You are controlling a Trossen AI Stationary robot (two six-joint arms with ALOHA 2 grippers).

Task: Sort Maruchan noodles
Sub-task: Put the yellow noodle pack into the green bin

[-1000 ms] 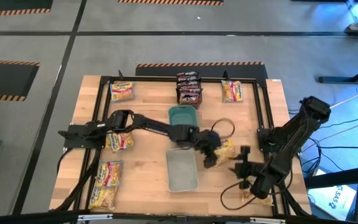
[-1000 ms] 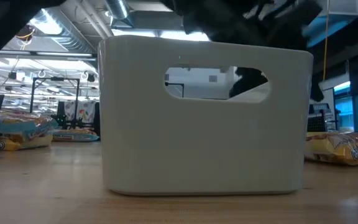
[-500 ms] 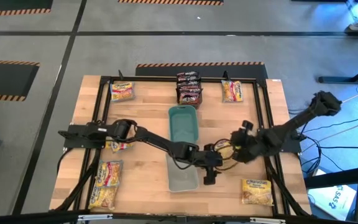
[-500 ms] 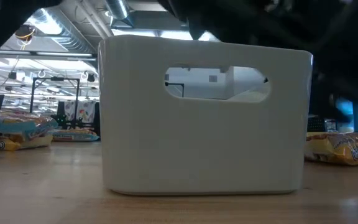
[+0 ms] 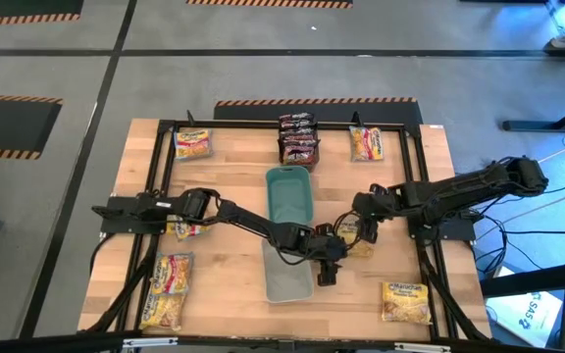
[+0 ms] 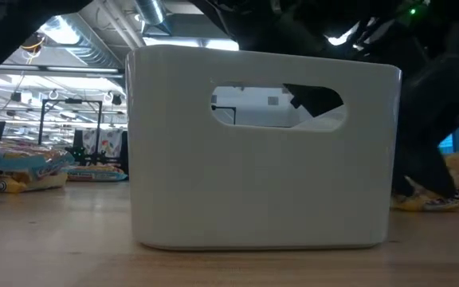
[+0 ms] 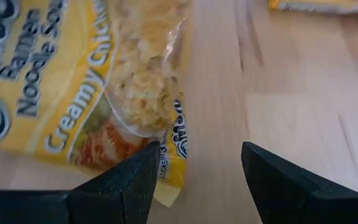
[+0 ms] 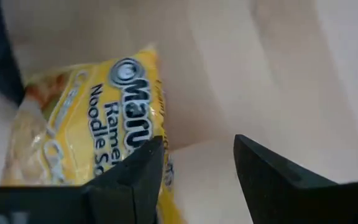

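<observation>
Now, left pincer [image 5: 328, 267]: fingers apart with bare tabletop [image 5: 233, 245] between them, holding nothing; one fingertip [image 7: 143, 167] sits at the corner of a yellow noodle packet [image 7: 73, 81], just right of the grey tray [image 5: 284, 284].
Right pincer [image 5: 359, 229]: open, empty, hovering at the other edge of that same yellow packet [image 8: 82, 127].
Packet being worked: on the tabletop between the two pincers.
Noodle packets counted from above: eleven sure: four dark ones [image 5: 298, 137] stacked at the far middle, seven yellow or pale ones around the edges and middle.
Trays: two, one teal [image 5: 289, 193], one grey, end to end at centre.
</observation>
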